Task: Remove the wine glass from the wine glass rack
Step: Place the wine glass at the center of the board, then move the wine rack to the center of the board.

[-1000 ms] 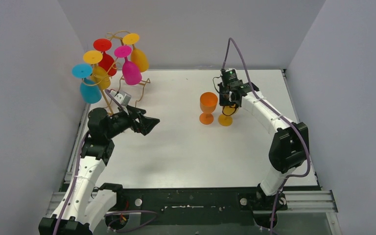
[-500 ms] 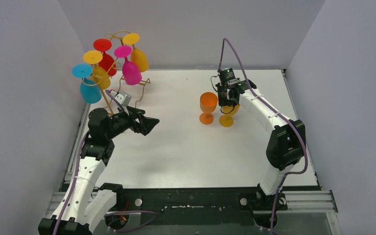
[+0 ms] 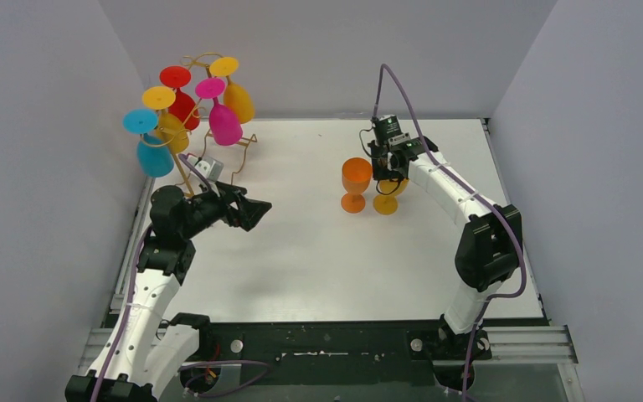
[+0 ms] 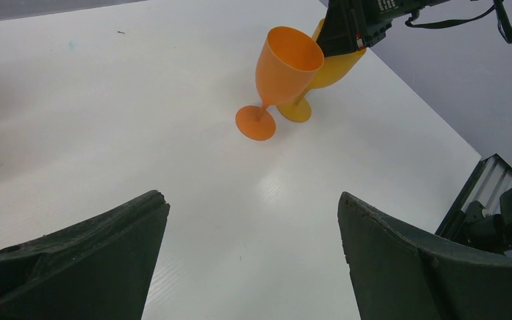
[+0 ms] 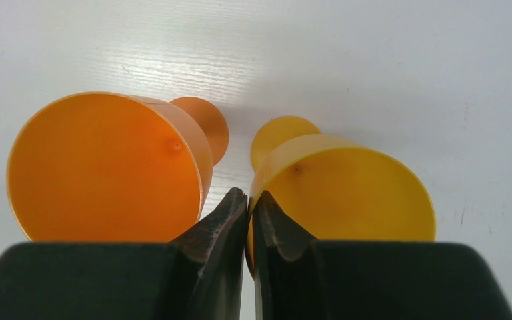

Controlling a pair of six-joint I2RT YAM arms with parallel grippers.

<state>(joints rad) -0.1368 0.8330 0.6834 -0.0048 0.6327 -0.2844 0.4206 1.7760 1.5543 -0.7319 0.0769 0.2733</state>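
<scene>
The gold wire wine glass rack [image 3: 186,172] stands at the far left. Several coloured glasses hang upside down on it, among them blue [image 3: 152,155], red [image 3: 182,105] and pink [image 3: 224,124]. My right gripper [image 3: 389,172] [image 5: 249,198] is shut on the rim of a yellow wine glass [image 5: 353,193], one finger inside the bowl and one outside. Its foot [image 3: 385,205] rests on the table next to an upright orange wine glass [image 3: 356,177] [image 5: 100,173] [image 4: 287,63]. My left gripper [image 3: 255,211] [image 4: 253,200] is open and empty, well above the table to the right of the rack's base.
The white table [image 3: 318,260] is walled by grey panels on the left, back and right. The rack's wavy base rails [image 3: 243,142] reach toward the table's middle. The two upright glasses stand close together, nearly touching.
My right gripper has barely moved while holding the yellow glass. The left arm and the rack have not visibly moved.
</scene>
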